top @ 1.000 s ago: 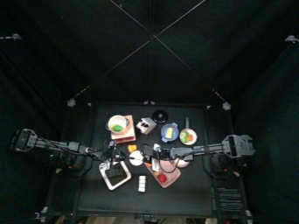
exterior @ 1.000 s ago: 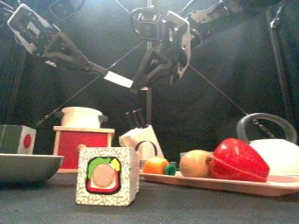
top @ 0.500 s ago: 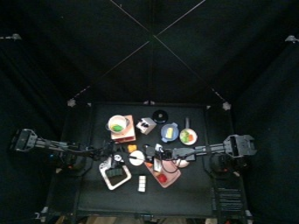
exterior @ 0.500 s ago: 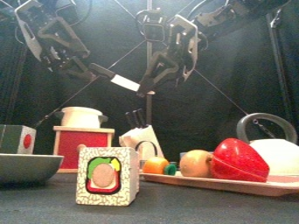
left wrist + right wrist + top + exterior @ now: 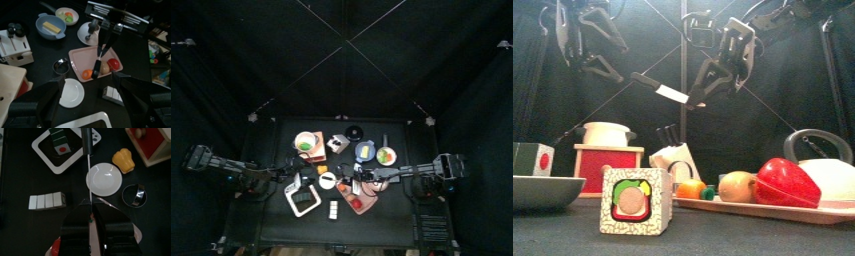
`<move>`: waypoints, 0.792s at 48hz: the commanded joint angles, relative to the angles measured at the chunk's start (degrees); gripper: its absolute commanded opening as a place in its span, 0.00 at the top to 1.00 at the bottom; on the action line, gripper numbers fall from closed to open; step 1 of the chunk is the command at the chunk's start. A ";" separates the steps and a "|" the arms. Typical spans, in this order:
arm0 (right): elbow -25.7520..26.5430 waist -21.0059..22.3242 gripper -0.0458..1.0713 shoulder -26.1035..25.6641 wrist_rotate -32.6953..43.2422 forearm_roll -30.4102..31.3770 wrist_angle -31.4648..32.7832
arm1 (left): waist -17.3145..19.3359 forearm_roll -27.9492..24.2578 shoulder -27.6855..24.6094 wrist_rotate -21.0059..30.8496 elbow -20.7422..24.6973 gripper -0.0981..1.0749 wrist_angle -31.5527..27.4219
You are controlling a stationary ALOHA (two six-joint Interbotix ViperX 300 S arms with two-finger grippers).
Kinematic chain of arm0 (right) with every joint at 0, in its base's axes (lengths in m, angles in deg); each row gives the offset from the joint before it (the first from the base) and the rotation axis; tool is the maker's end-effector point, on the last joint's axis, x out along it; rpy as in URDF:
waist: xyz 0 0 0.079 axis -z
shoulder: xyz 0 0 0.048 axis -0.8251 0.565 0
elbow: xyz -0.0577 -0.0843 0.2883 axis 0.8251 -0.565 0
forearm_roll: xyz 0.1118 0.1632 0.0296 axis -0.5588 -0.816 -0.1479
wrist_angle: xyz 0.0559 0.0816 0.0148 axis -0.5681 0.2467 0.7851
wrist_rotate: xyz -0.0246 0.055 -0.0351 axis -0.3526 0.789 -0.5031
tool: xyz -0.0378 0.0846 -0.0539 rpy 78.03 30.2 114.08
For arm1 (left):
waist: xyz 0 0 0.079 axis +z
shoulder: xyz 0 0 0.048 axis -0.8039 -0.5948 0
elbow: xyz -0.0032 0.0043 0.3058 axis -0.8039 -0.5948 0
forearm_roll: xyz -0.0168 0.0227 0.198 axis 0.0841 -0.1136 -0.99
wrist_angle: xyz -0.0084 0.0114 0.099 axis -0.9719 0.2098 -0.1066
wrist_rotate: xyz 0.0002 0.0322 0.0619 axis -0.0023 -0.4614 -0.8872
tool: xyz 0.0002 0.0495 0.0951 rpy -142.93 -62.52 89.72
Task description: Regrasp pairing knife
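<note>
A: Knife (image 5: 663, 90): location?

B: Airborne, high over the table, well above the white plate. Tilted, one end low toward the right arm, the other reaching out toward the left arm.

A: Holder?

B: Right gripper (image 5: 703, 88). Fingers pinch one end of the knife between them. In the right wrist view a thin pale length runs out from the jaws to a darker, thicker far end, so the blade is probably the clamped part and the handle the free part. That is a reading, not a certainty.

A: Left gripper (image 5: 591, 62)?

B: Raised beside the knife, apart from it, holding nothing. Fingers spread wide.

A: Step in hand?

B: Judged: handover done. One arm keeps the knife, and the other has just let go of it.

A: Next move requires?

B: Left gripper moves away from the free end. The right gripper keeps its hold. The knife hangs over the white plate, so a slip would drop it there.
</note>
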 commanded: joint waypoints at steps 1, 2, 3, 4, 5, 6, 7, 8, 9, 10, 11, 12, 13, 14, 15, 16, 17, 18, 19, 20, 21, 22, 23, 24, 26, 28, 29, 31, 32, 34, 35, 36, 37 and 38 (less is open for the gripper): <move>0.53 0.26 0.67 -2.29 0.09 -0.18 -0.53 | -2.37 9.49 0.18 -7.82 6.15 0.03 -11.07; 0.44 0.35 0.67 -2.29 0.09 -0.18 -0.44 | -2.55 11.78 0.18 -9.93 7.21 0.03 -13.27; 0.53 0.35 0.67 -2.29 0.09 -0.09 -0.53 | -2.55 13.97 -0.09 -12.39 8.26 0.03 -15.38; 0.53 0.35 0.67 -2.29 0.00 -0.09 -0.53 | -2.55 16.26 -0.35 -14.85 9.32 0.03 -17.31; 0.53 0.35 0.67 -2.29 0.00 0.00 -0.53 | -2.55 18.46 -0.62 -17.40 10.46 0.03 -18.98; 0.53 0.26 0.67 -2.29 0.00 0.09 -0.53 | -2.55 20.57 -0.97 -20.04 11.51 0.03 -20.74; 0.44 0.26 0.67 -2.29 0.00 0.09 -0.53 | -2.55 22.50 -1.23 -22.59 12.57 0.03 -22.15; 0.44 0.26 0.67 -2.29 0.00 0.09 -0.53 | -2.37 24.43 -1.67 -25.22 13.71 0.03 -23.55; 0.53 0.35 0.67 -2.29 0.00 0.09 -0.53 | -2.02 26.28 -2.11 -28.04 14.85 0.03 -24.87; 0.44 0.35 0.67 -2.29 0.00 0.09 -0.62 | -1.49 28.04 -2.64 -30.76 16.00 0.03 -25.93; 0.44 0.44 0.67 -2.29 0.00 0.09 -0.62 | -0.35 30.41 -3.43 -34.63 17.84 0.03 -27.33; 0.44 0.44 0.67 -2.20 0.00 0.09 -0.70 | 0.44 31.99 -3.96 -37.53 18.98 0.03 -28.13; 0.44 0.53 0.67 -2.20 0.00 0.09 -0.70 | 1.14 33.13 -4.48 -40.52 20.21 0.03 -28.65; 0.44 0.53 0.67 -2.20 0.00 0.00 -0.79 | 1.93 34.01 -4.92 -43.51 21.36 0.03 -28.92; 0.44 0.70 0.67 -2.20 0.00 0.00 -0.88 | 2.55 34.54 -5.45 -46.67 22.41 0.03 -29.00; 0.44 0.79 0.67 -2.20 0.00 -0.09 -0.97 | 3.16 34.98 -5.89 -50.10 23.47 0.03 -29.00; 0.44 0.88 0.67 -2.11 0.00 -0.09 -1.05 | 3.87 35.07 -6.33 -53.26 24.35 0.03 -28.83; 0.44 0.88 0.67 -2.20 0.00 -0.18 -1.14 | 4.48 35.07 -6.68 -56.34 25.05 0.03 -28.56; 0.53 0.97 0.67 -2.11 0.00 -0.18 -1.23 | 5.19 35.07 -7.03 -59.24 25.75 0.03 -28.04; 0.44 0.97 0.67 -2.11 0.00 -0.18 -1.32 | 6.06 35.16 -7.29 -61.88 26.28 0.03 -27.33; 0.44 0.97 0.67 -2.11 0.09 -0.18 -1.41 | 6.86 35.24 -7.47 -64.25 26.72 0.03 -26.28; 0.44 0.97 0.67 -2.11 0.09 -0.18 -1.49 | 7.82 35.33 -7.73 -66.36 26.89 0.03 -24.87; 0.44 0.97 0.67 -2.02 0.09 -0.26 -1.58 | 9.14 35.86 -7.91 -68.47 26.89 0.03 -22.15; 0.44 0.97 0.67 -2.02 0.09 -0.26 -1.58 | 9.93 36.30 -8.00 -69.26 26.63 0.03 -20.21; 0.35 0.88 0.67 -2.02 0.09 -0.44 -1.58 | 11.60 37.35 -8.00 -69.79 25.66 0.03 -15.29; 0.26 0.88 0.67 -2.02 0.09 -0.62 -1.58 | 13.01 38.23 -7.91 -69.96 24.08 0.03 -10.11; 0.18 0.88 0.67 -2.02 0.09 -0.70 -1.58 | 13.54 38.67 -7.73 -69.96 23.12 0.03 -7.38; 0.00 0.88 0.67 -2.11 0.09 -0.70 -1.58 | 14.59 39.02 -7.47 -70.05 20.74 0.03 -2.11; -0.18 0.88 0.67 -2.20 0.09 -0.70 -1.58 | 15.12 39.11 -7.29 -70.05 19.51 0.03 0.26; -0.44 0.70 0.67 -2.37 0.09 -0.79 -1.67 | 15.91 39.11 -6.59 -70.05 16.96 0.03 4.66; -0.62 0.70 0.67 -2.46 0.09 -0.79 -1.76 | 16.26 39.11 -6.24 -70.05 15.56 0.03 6.59; -0.88 0.53 0.67 -2.64 0.09 -0.97 -2.02 | 16.70 39.20 -5.80 -69.96 14.24 0.03 8.35; -0.97 0.53 0.67 -2.72 0.09 -1.14 -2.20 | 17.05 39.20 -5.27 -69.96 12.30 0.03 10.81; -1.05 0.53 0.67 -2.72 0.09 -1.32 -2.37 | 17.31 39.20 -4.92 -69.96 10.99 0.03 12.48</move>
